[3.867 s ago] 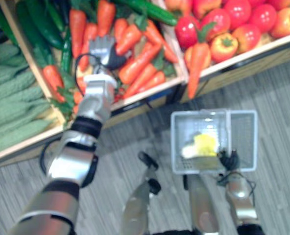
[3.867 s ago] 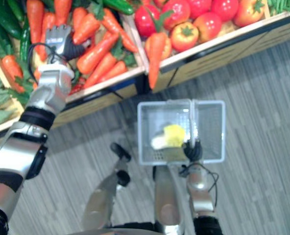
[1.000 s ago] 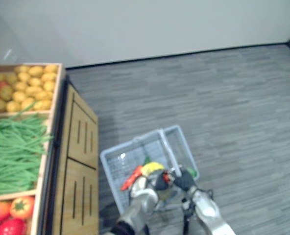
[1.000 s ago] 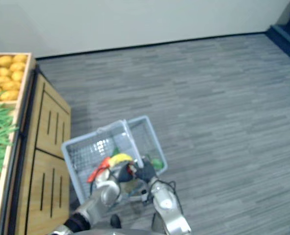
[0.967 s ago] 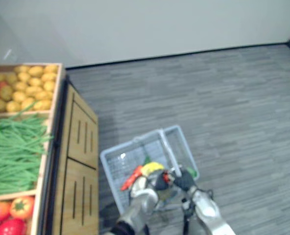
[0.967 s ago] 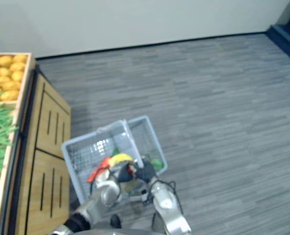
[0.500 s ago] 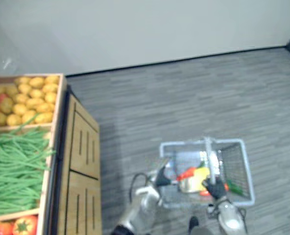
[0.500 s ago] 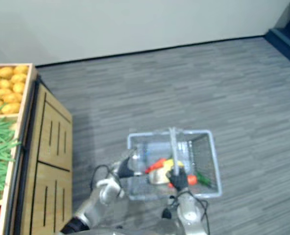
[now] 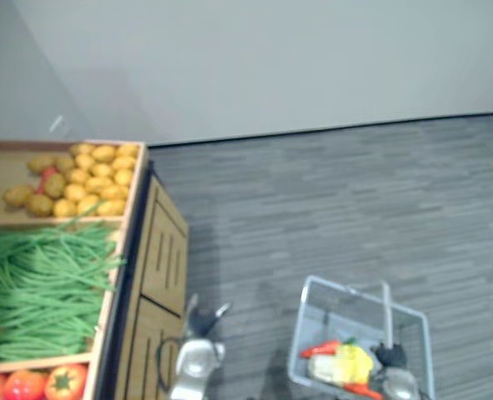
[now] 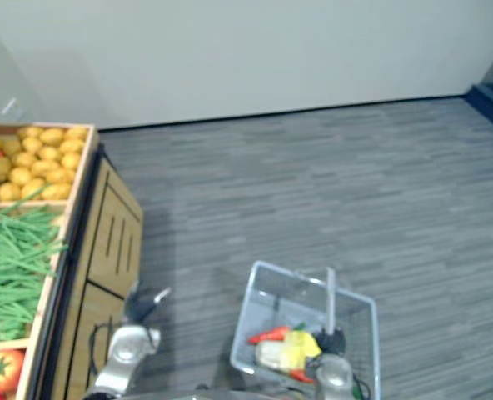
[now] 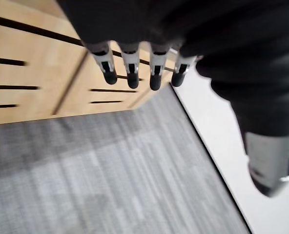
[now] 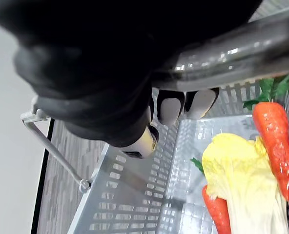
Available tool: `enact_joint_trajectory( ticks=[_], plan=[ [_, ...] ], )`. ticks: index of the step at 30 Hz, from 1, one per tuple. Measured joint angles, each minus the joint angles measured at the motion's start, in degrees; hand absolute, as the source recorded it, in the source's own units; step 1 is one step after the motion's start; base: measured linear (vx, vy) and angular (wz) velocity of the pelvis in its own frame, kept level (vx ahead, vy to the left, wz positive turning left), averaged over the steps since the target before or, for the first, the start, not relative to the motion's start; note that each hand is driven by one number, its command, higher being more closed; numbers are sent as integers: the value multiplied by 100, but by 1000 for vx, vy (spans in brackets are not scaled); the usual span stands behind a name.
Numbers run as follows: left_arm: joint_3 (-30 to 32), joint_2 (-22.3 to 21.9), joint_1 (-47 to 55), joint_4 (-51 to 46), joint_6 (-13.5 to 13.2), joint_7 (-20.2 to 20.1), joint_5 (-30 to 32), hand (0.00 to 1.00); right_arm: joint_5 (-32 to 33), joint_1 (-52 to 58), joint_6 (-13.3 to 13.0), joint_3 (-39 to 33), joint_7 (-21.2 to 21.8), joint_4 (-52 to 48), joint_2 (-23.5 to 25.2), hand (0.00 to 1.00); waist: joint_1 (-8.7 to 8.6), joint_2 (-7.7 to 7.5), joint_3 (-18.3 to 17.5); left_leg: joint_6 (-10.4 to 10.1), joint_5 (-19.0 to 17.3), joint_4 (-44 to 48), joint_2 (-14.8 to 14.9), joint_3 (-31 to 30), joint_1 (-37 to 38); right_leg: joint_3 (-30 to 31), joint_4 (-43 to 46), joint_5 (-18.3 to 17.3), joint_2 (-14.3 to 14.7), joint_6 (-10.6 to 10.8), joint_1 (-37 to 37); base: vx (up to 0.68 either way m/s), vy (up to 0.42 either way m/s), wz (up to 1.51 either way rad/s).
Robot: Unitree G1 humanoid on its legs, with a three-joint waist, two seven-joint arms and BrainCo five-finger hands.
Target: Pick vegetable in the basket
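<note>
The right hand [image 10: 332, 341] grips the metal handle [image 10: 331, 298] of the pale grey mesh basket [image 10: 248, 312] holding orange carrots [image 12: 276, 141], while the left hand [image 10: 140, 310] hangs straight-fingered beside the light wooden stand [image 10: 105, 242].

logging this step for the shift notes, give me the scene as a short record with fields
basket: pale grey, right of the wooden stand
basket contents: carrots, a yellow-white cabbage
right hand: fingers curled round the basket handle
left hand: fingers straight, holding nothing, beside the stand's side panel
stand crates: potatoes, green beans, tomatoes
</note>
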Motion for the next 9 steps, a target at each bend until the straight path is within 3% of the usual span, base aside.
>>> enact_joint_trajectory(
  ticks=[5, 6, 9],
  plan=[
    [603, 11, 62, 1147, 166, -81, -139, 0, 2, -121, 7, -307, -92, 338, -57, 100, -1, -15, -5, 9, 44, -341, 44, 11, 187, -86, -136, -113, 104, 90, 43, -134, -78, -14],
    [691, 57, 68, 1330, 236, -143, -129, 0, 2, -155, 9, -350, -96, 418, -69, 100, 2, -78, 5, 3, 183, -531, -29, 27, 259, -111, -190, -255, 68, 82, 40, -234, -107, -13],
    [845, 22, 192, 1539, 307, -290, -88, 0, 1, -154, 10, -457, -103, 471, -183, 100, -11, -45, 24, -45, 362, -804, -22, 14, 288, -148, -163, -353, 118, 146, -63, -163, -66, -1]
  ],
)
